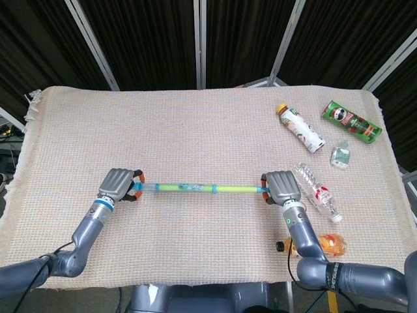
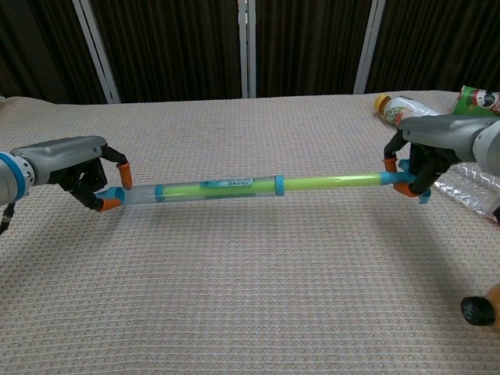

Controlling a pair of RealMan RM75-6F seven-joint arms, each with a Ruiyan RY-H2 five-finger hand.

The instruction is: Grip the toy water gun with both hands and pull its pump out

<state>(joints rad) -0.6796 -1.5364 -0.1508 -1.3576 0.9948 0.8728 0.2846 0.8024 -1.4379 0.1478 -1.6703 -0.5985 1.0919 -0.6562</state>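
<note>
Now left hand (image 2: 74,168) and right hand (image 2: 426,156) grasp the water gun (image 2: 211,189) (pump (image 2: 332,183) extended).

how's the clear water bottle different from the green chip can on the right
The clear water bottle is see-through with a red label; the green chip can is opaque green. The bottle lies right beside the right hand; the can lies far back near the table corner. Both lie on their sides.

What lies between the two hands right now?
Only the toy water gun spans from the left hand to the right hand, each gripping one end; its green pump rod is extended. Both views show it.
</note>
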